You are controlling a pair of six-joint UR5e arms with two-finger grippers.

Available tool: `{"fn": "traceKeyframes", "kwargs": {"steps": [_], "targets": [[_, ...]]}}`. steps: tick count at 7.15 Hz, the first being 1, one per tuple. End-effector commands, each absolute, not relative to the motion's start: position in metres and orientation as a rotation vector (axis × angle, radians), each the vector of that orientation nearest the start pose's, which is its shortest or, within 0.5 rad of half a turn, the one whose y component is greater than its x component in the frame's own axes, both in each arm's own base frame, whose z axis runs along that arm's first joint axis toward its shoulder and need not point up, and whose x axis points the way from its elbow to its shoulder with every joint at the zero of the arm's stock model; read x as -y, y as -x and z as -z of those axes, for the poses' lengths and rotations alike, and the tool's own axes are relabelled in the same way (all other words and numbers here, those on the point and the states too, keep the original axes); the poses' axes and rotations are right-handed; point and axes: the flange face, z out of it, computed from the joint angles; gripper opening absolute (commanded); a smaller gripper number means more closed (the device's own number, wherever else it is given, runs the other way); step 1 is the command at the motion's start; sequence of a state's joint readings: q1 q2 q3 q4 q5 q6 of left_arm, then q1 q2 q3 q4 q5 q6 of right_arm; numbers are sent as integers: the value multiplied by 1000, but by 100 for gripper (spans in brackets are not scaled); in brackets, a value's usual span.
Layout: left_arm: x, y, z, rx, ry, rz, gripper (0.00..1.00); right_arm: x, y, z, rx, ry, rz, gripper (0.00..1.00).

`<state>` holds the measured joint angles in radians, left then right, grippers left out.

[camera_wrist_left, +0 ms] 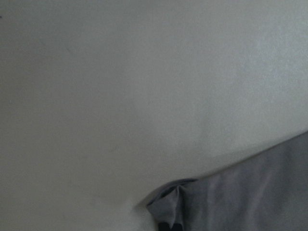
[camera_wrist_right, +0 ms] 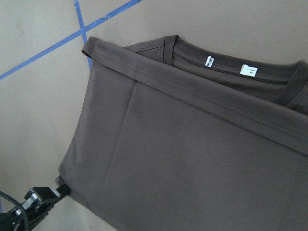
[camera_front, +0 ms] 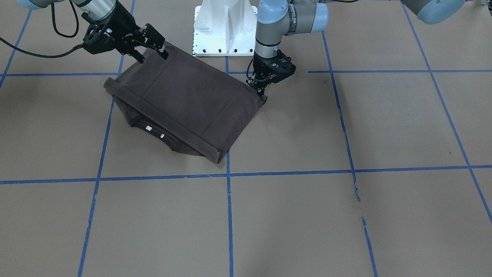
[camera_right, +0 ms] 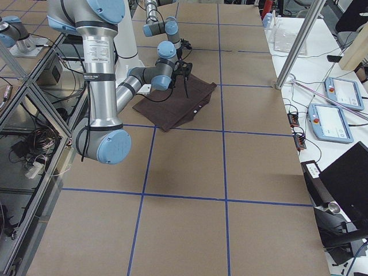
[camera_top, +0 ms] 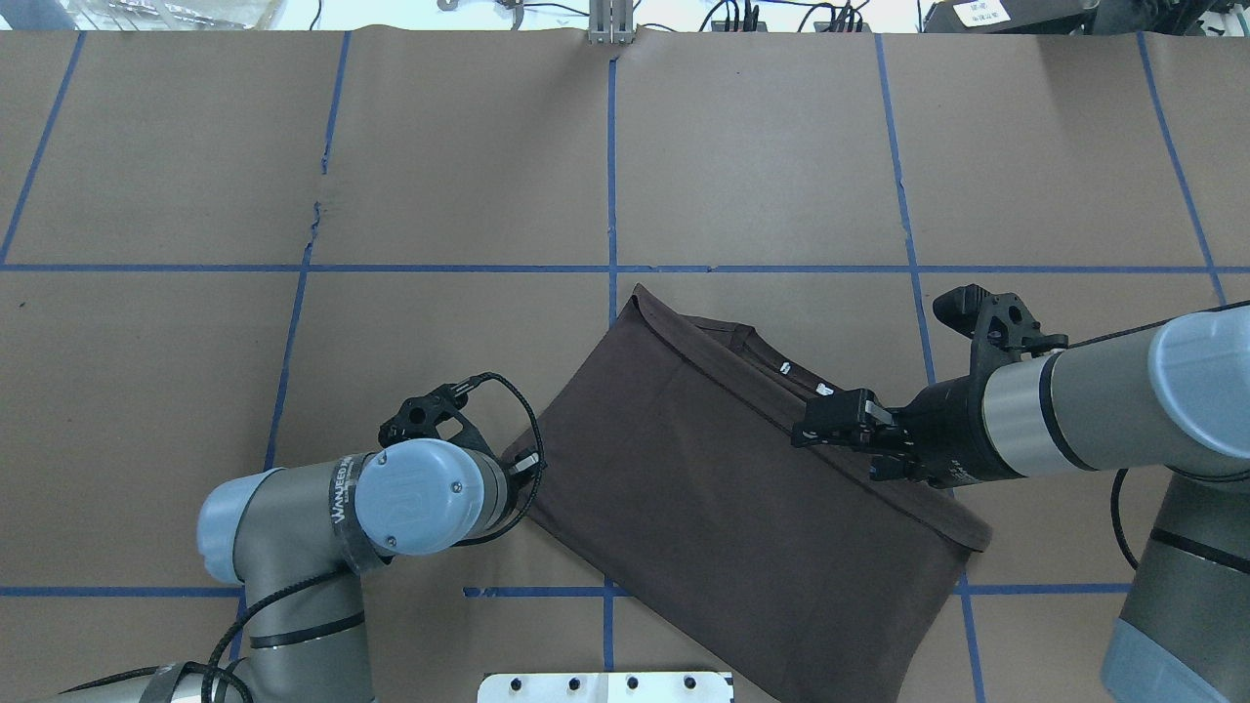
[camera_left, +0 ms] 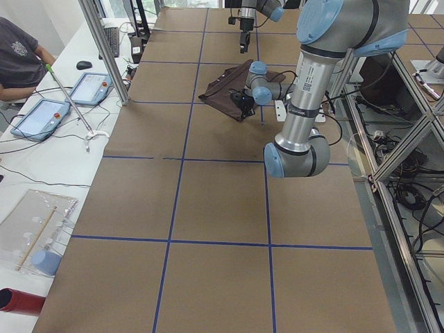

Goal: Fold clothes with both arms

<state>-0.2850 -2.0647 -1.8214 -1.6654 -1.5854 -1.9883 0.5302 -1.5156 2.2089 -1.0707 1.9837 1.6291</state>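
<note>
Lit evenly from overhead w/ soft, diffuse indoor light; only faint shadows beneath T-shirt (camera_front: 188,96) on brown table (camera_front: 307,215). Sharp, glare-free in ext. views, though blown out along top edge of overhead shot. Washed-out, dim, badly blurred in left wrist cam; crisp in right wrist cam.

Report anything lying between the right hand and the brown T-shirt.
Nothing visible does. The black two-finger right hand, open, hangs above the dark brown-grey soft fabric T-shirt with only air between them. The black left hand appears to pinch a corner on the shirt's other side, out of the way.
</note>
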Motion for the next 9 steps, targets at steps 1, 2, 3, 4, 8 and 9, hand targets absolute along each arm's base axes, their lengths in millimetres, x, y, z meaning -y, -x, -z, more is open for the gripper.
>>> {"fn": "traceKeyframes", "kwargs": {"steps": [1, 2, 3, 4, 8, 9], "targets": [[363, -534, -267, -839, 2, 705, 0, 307, 336, -276, 1232, 76, -268, 100], [402, -511, -273, -823, -59, 701, 0, 307, 336, -276, 1232, 76, -268, 100], [443, -501, -287, -784, -107, 707, 0, 308, 335, -276, 1232, 75, -269, 100], [493, -497, -281, -770, -177, 690, 0, 310, 335, -278, 1228, 72, -276, 100], [636, -545, -282, -875, -441, 595, 0, 316, 330, -273, 1237, 60, -287, 100], [642, -546, -286, -872, -492, 562, 0, 317, 331, -272, 1239, 60, -286, 100]]}}
